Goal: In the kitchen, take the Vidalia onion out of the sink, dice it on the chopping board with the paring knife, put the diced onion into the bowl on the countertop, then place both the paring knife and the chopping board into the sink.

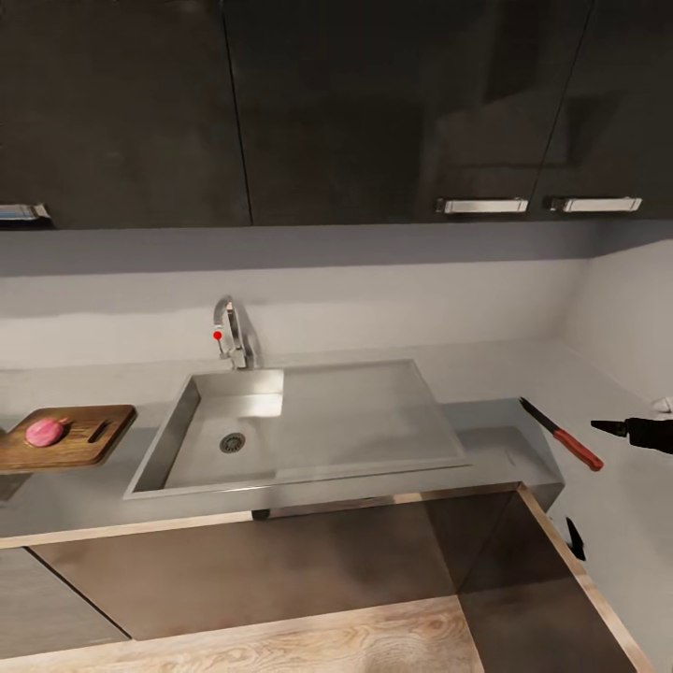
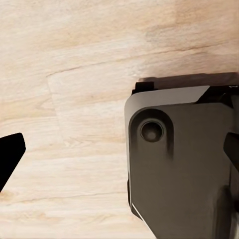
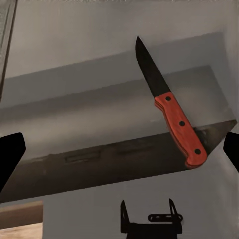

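Knife (image 1: pixel 562 435) lies on the countertop (image 1: pixel 486 388) right of the sink (image 1: pixel 308 425), its long axis diagonal, blade toward the back wall, red handle toward the right gripper (image 1: pixel 606 427), which hovers just beside it, fingers spread and empty. Onion (image 1: pixel 45 432) sits on the board (image 1: pixel 84 439), left of the sink. Left gripper: open and empty.

Steel sink (image 1: pixel 308 425), basin empty; pink onion (image 1: pixel 45 432) whole on brown chopping board (image 1: pixel 93 444) at its left; red-handled knife (image 1: pixel 562 434) flat on grey countertop (image 1: pixel 486 388), right
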Controlling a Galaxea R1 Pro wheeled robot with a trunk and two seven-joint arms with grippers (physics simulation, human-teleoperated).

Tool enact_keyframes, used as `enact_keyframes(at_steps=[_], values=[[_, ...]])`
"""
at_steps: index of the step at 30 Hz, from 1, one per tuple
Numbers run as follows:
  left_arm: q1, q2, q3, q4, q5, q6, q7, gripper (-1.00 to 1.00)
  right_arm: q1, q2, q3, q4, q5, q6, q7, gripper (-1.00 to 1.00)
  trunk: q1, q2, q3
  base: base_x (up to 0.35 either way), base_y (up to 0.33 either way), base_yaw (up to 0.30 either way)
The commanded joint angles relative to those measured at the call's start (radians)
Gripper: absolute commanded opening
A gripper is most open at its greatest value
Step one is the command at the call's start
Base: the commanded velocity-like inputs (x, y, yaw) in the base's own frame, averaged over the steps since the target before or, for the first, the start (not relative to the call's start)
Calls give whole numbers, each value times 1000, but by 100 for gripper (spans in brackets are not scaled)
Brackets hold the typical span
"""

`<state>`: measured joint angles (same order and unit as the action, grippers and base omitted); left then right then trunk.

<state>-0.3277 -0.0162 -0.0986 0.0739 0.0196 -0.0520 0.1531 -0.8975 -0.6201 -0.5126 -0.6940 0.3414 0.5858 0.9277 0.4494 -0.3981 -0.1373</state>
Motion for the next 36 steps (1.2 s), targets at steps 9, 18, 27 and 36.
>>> enact_keyframes(at_steps=[9, 18, 27, 36], values=[[-2, -1, -8, 4, 2, -5, 3, 100, -1, -1, -5, 0, 8, 5, 8, 100, 1, -2, -2, 0, 0, 0], [-2, 2, -7, 4, 1, -9, 3, 100, -1, 0, -4, 1, 8, 5, 8, 100, 1, -2, -2, 0, 0, 0], [-2, 7, -7, 3, 2, -7, 3, 100, -1, 2, -4, 14, 8, 4, 7, 100, 1, -2, -2, 146, 0, 0], [-2, 7, -3, 3, 2, -6, 3, 100, -1, 1, -4, 19, 8, 3, 7, 100, 1, -2, -2, 164, 0, 0]])
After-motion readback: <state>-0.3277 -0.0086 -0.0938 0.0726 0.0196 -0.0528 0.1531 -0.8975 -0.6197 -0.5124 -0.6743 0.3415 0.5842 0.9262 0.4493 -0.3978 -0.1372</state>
